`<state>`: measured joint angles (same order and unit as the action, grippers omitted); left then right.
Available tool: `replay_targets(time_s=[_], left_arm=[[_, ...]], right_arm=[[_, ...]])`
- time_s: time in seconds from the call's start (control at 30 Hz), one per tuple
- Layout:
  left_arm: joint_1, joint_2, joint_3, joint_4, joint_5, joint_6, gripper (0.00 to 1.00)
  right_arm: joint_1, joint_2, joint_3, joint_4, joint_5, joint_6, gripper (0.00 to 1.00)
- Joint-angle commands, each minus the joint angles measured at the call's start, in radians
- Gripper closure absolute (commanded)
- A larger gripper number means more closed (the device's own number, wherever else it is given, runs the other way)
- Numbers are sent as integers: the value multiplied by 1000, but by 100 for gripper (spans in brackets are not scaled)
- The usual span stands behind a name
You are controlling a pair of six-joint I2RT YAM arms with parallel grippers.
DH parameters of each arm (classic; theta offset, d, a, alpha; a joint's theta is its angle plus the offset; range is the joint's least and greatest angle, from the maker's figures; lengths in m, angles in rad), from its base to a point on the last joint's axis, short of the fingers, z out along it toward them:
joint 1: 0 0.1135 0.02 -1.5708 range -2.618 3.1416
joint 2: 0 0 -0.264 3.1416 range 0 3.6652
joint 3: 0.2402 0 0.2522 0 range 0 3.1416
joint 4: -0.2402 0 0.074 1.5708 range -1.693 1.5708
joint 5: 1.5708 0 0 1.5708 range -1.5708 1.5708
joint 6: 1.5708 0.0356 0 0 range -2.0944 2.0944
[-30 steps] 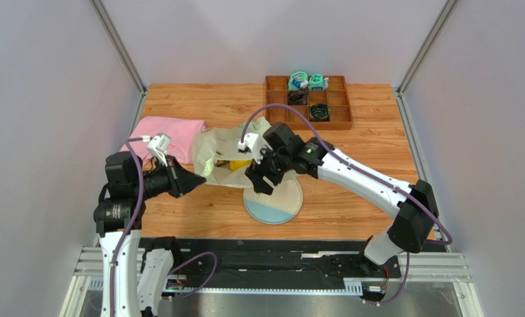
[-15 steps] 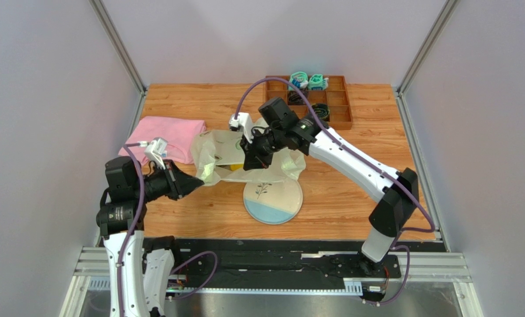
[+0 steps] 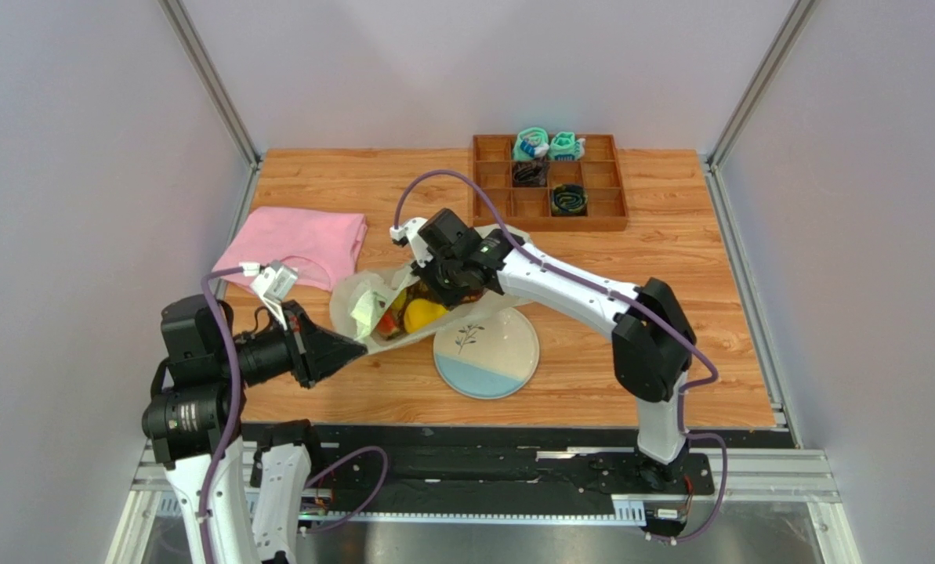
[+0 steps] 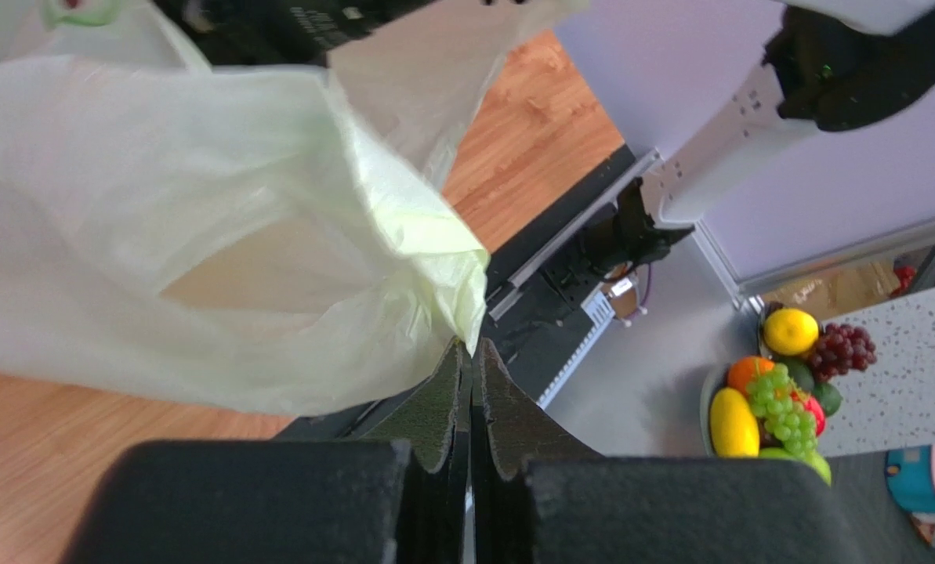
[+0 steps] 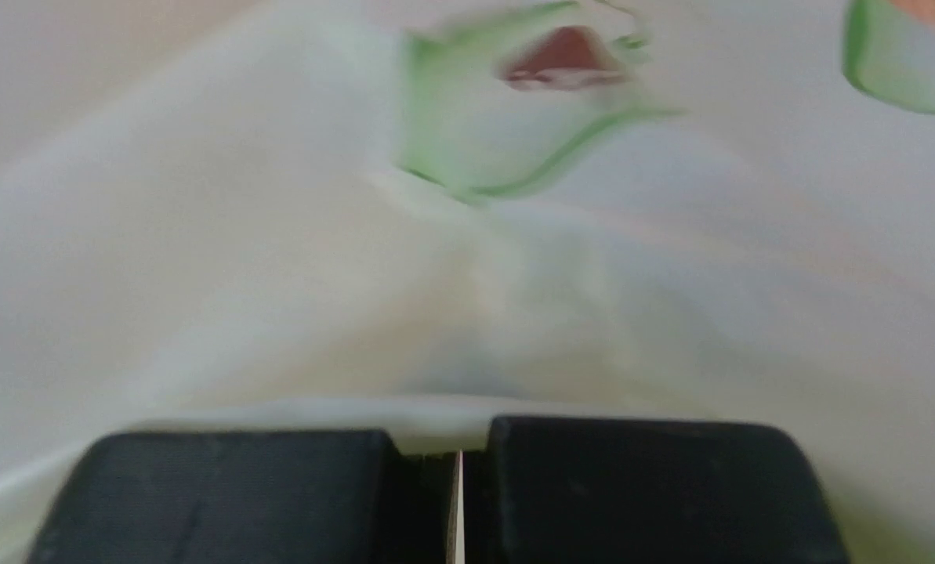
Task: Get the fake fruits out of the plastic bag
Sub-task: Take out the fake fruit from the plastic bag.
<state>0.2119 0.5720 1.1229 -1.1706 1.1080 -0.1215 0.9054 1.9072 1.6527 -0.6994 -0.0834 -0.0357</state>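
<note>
your left gripper (image 4: 472, 353) is clamped on an edge of the plastic bag (image 3: 352, 301). your right gripper (image 5: 460, 437) pinches its film. the bag stretches between them at the plate (image 3: 495, 358) far rim, with the fake fruits (image 3: 422, 313) inside.

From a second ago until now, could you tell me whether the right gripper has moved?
Yes. The right gripper has moved left, off the plate's far rim toward the cloth, pinching the bag.
</note>
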Motion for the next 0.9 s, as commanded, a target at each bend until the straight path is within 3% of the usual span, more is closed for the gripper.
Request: replay_targets(time_s=[0.0, 0.1, 0.13, 0.17, 0.27, 0.37, 0.5, 0.57, 0.87], left_arm=[[7, -35, 12, -224, 46, 115, 100], [7, -61, -44, -176, -122, 56, 100], [7, -75, -61, -169, -169, 43, 98], [7, -84, -77, -152, -213, 30, 95], [7, -118, -109, -127, -301, -3, 90], [7, -132, -140, -106, -275, -18, 86], [6, -136, -143, -109, -252, -9, 85], [6, -138, -141, -115, -235, -1, 86], [-14, -123, -127, -135, -129, 37, 100]], right_arm=[[77, 78, 30, 69, 64, 93, 100], [154, 46, -80, 90, 82, 44, 93], [202, 30, -111, 113, 82, 39, 83], [222, 3, -167, 123, 126, 40, 58], [240, -13, -191, 133, 129, 40, 25], [240, 9, -174, 138, 163, 42, 16], [245, 50, -116, 132, 165, 69, 11], [248, 67, -93, 135, 244, 85, 2], [248, 208, 67, 141, 218, 135, 1]])
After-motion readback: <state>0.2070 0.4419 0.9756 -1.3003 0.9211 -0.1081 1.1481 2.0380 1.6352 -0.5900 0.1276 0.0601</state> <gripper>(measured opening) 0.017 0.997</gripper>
